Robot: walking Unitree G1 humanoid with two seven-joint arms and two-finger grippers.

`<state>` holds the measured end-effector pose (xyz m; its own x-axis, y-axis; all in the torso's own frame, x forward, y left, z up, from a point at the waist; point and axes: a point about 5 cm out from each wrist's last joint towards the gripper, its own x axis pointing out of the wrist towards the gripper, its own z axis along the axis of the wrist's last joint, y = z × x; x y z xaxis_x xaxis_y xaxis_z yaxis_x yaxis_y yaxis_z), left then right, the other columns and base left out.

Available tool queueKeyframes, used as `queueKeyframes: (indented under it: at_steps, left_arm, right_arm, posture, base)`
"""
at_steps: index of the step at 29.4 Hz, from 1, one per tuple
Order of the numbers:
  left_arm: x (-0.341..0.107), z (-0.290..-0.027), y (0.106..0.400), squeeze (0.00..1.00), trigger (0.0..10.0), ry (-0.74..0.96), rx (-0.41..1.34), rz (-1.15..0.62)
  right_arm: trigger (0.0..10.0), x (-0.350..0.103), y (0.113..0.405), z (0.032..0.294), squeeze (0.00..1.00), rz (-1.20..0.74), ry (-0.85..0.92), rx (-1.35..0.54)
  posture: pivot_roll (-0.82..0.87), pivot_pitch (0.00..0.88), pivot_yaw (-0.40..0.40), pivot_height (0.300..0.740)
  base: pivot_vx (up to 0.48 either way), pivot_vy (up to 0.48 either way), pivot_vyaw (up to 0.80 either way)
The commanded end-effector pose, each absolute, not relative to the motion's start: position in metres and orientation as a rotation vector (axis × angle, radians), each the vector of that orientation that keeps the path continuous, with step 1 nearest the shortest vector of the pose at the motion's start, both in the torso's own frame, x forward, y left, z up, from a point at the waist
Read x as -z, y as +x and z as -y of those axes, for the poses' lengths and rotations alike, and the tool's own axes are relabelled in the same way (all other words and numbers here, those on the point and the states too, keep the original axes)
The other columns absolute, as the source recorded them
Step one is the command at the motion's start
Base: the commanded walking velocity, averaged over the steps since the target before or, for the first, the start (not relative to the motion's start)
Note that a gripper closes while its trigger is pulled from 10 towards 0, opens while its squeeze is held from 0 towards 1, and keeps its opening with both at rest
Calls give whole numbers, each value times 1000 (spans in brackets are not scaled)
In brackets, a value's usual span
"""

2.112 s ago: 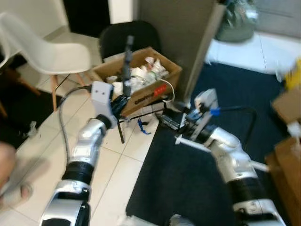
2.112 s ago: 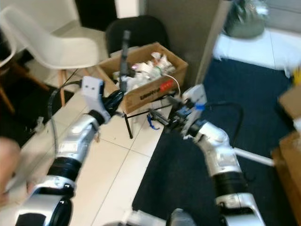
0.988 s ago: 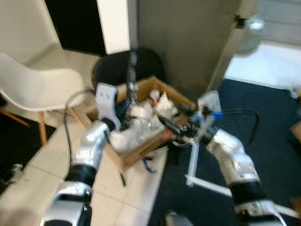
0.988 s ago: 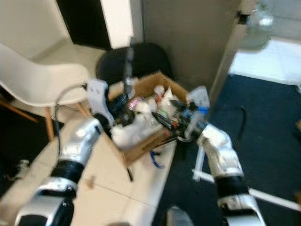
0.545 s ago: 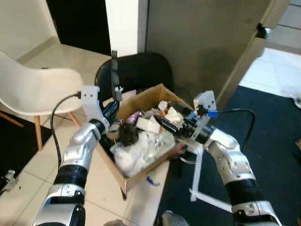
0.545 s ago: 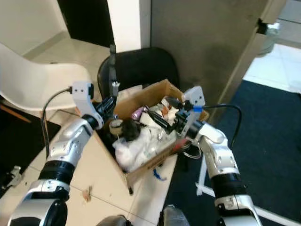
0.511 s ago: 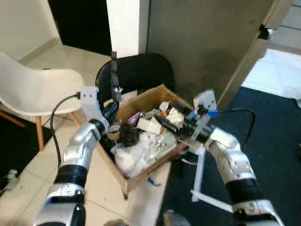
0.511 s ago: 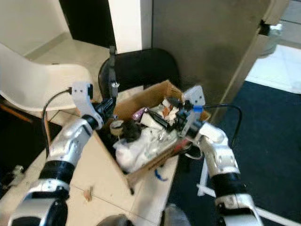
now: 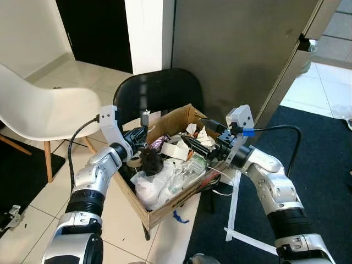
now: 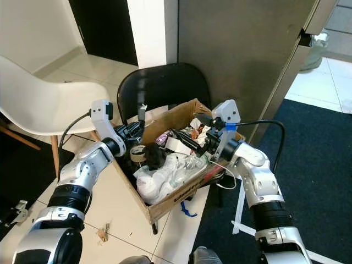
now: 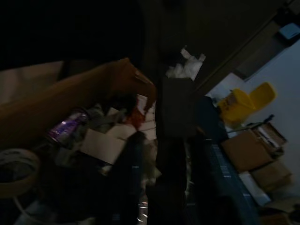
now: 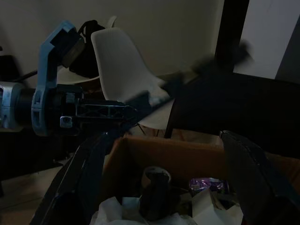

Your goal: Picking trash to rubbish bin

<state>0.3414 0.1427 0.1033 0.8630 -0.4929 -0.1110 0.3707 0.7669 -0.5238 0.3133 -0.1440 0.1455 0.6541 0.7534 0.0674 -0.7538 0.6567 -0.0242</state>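
One cardboard box (image 9: 165, 206) heaped with trash, too jumbled to count piece by piece. Among it: one purple wrapper (image 9: 158, 142), one tape roll (image 9: 133, 161). Three chairs: one black (image 9: 159, 93) behind the box, two white (image 9: 44, 113) far left. Two claws: left claw (image 9: 142, 132), right claw (image 9: 199, 137).

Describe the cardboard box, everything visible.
The cardboard box is brown corrugated card, open-topped, with flaps standing up at its far side. It is tilted and heaped with trash: white crumpled plastic bags, a purple wrapper, a tape roll, cartons and bottles. Red and black print marks its front wall. It sits in front of a black chair. The left gripper reaches over its far-left rim, the right gripper over its far-right side.
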Motion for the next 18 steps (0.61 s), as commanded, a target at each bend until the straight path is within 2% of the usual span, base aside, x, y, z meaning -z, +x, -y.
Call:
queueKeyframes:
  at_steps: [1, 13, 14, 15, 16, 18]
  left_arm:
    - [-106, -142, 342, 1000, 10000, -522, 491, -248]
    - [-108, -142, 342, 1000, 10000, -541, 516, -259]
    - [-109, -142, 341, 831, 10000, -529, 516, -251]
    - [-109, -142, 341, 831, 10000, -529, 516, -251]
    - [-113, -142, 341, 0, 10000, -497, 519, -223]
    - [-116, -141, 340, 0, 10000, -456, 522, -199]
  right_arm:
    - [10000, -146, 311, 144, 0, 75, -12, -865]
    - [10000, -146, 312, 145, 0, 71, -16, -864]
    - [10000, -146, 312, 145, 0, 71, -15, -863]
    - [10000, -146, 312, 145, 0, 71, -15, -863]
    - [10000, -145, 312, 145, 0, 71, -10, -859]
    - [10000, -145, 312, 145, 0, 71, -5, -855]
  posture:
    - [-25, 0, 0, 740]
    - [-27, 0, -1, 740]
    - [-27, 0, -1, 740]
    - [-27, 0, -1, 740]
    - [-30, 0, -2, 740]
    - [-30, 0, -2, 740]
  base:
    - [0, 0, 0]
    - [0, 0, 0]
    - [0, 0, 0]
    - [0, 0, 0]
    - [0, 0, 0]
    - [0, 0, 0]
